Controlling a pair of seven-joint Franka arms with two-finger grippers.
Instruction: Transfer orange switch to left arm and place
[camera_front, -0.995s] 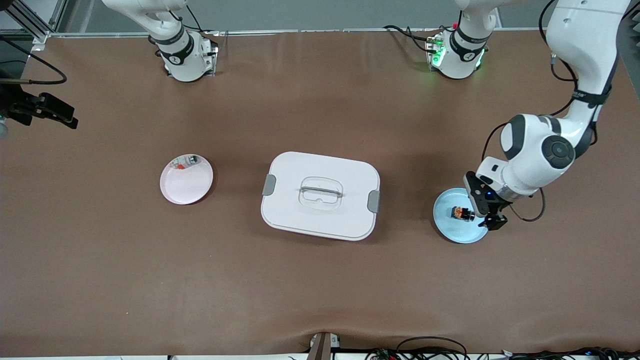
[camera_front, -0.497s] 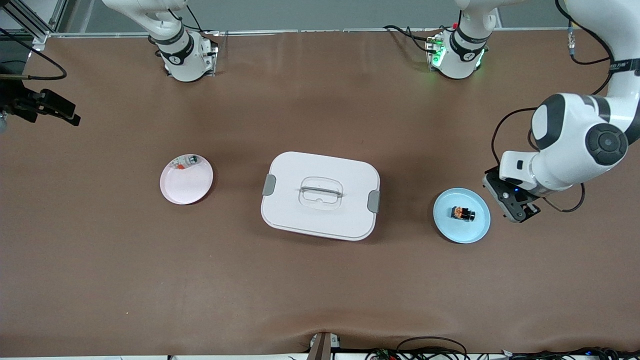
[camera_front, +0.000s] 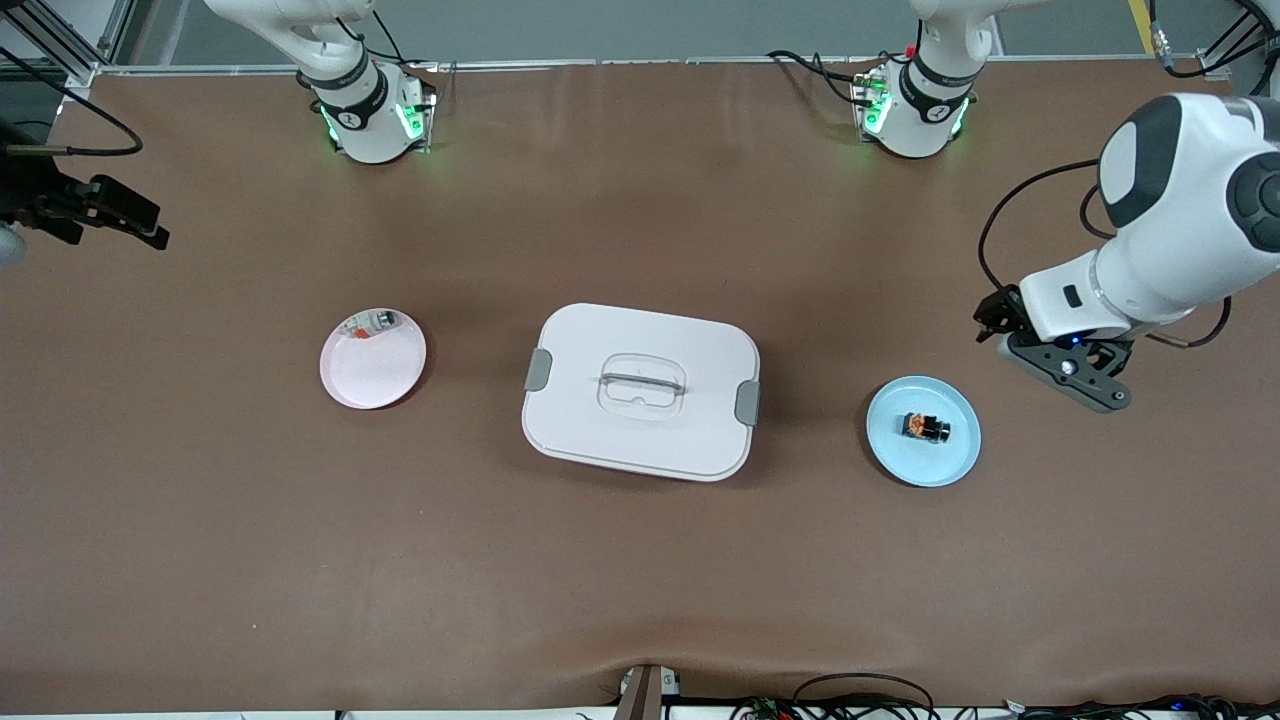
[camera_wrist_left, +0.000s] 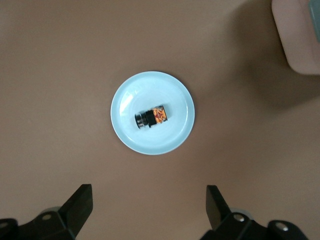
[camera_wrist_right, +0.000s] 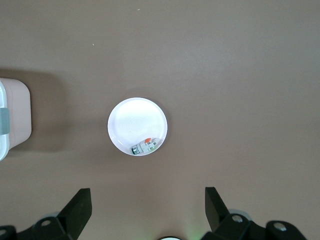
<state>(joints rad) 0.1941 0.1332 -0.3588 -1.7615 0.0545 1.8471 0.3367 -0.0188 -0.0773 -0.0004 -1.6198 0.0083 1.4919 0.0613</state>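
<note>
Resting on a blue plate (camera_front: 905, 462) toward the left arm's end of the bench (camera_front: 640, 580), the orange switch (camera_front: 925, 426) lies untouched; the left claw (camera_wrist_left: 149, 205) hangs wide above, the right claw (camera_wrist_right: 147, 207) wide over bare bench, the box (camera_front: 640, 390) between plates.

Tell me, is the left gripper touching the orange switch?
Apart. The left wrist view shows the open left gripper well clear of the orange switch.

The table (camera_front: 640, 580) is plain brown. The box (camera_front: 640, 392) is white with two grey latches and a clear lid handle. The orange switch (camera_front: 925, 427), black with an orange patterned middle, lies on a pale blue plate (camera_front: 905, 465). A pink plate (camera_front: 375, 375) carries a silvery-clear part (camera_front: 371, 323) with a red bit. Both arms are white with black joints.
</note>
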